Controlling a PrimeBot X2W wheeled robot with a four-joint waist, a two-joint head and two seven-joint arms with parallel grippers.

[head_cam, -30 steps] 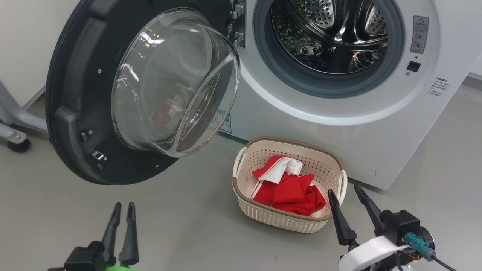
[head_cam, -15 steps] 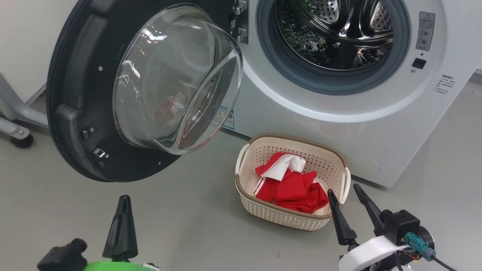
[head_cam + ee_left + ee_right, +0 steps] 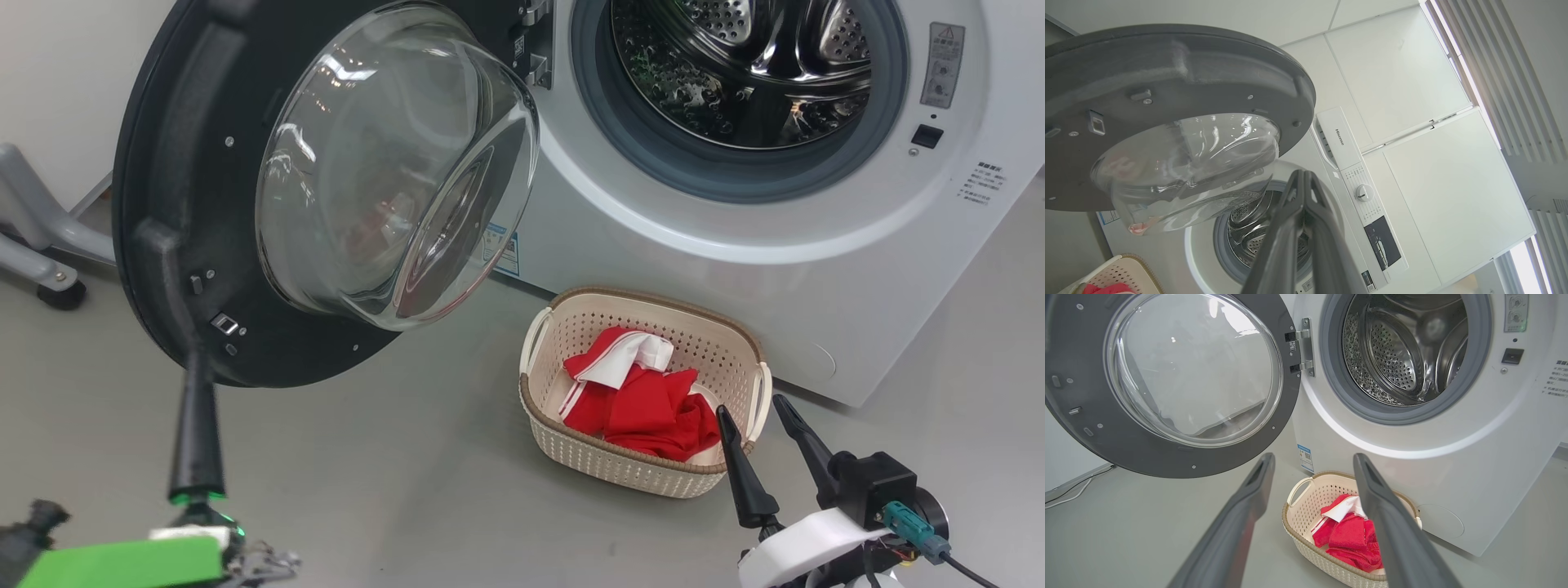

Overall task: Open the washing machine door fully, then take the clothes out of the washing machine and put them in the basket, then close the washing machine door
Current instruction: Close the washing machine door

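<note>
Black left end effector [image 3: 198, 363] pinched, pointing at washing machine door [image 3: 159, 139].

My left end effector [image 3: 198, 363]: washing machine door [image 3: 188, 122] hangs wide open right ahead of tips, black rim and glass bowl [image 3: 392, 163] barring way forward. Bare floor [image 3: 392, 457] free to its right. My right end effector [image 3: 751, 407]: basket [image 3: 653, 296] just ahead, floor bare either side; beyond and above, drum [image 3: 759, 65] mouth unblocked.
</note>
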